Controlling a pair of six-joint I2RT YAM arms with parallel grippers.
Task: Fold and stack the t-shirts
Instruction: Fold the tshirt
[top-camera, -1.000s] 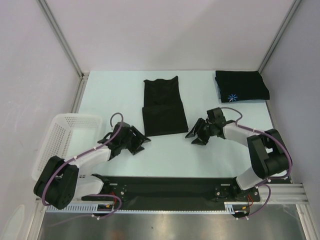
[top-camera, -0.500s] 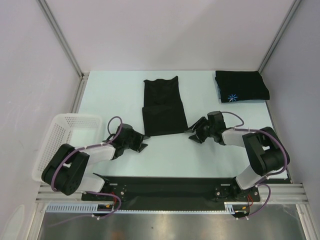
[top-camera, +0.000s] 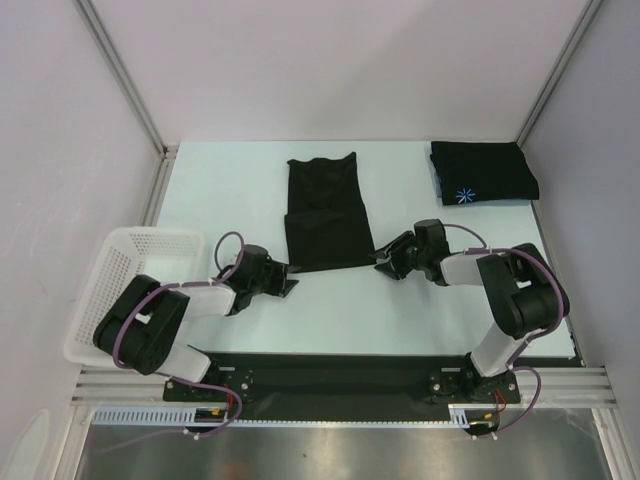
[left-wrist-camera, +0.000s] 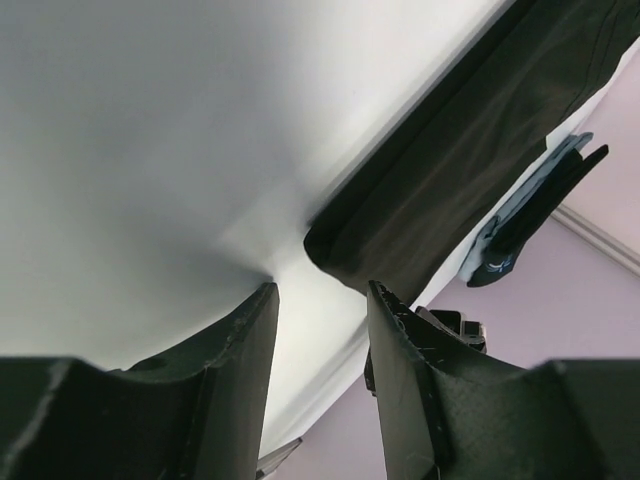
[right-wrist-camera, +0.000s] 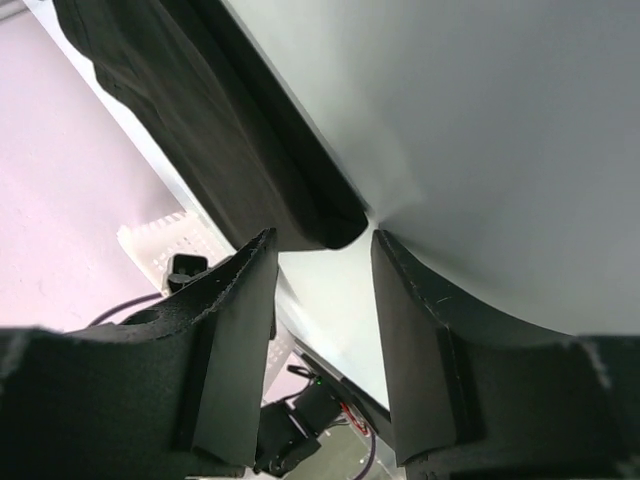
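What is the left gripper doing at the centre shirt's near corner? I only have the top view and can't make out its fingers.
Observer: The left wrist view shows the left gripper open. The corner of the shirt lies just ahead of the gap, not inside it.
Operator: And the right side?
Observer: The right wrist view shows the right gripper open as well. The other near corner sits at the mouth of its gap and is not gripped.
Operator: Is the cloth flat there?
Observer: Up close, the edge looks like a thick folded band with a rounded corner, resting on the table.
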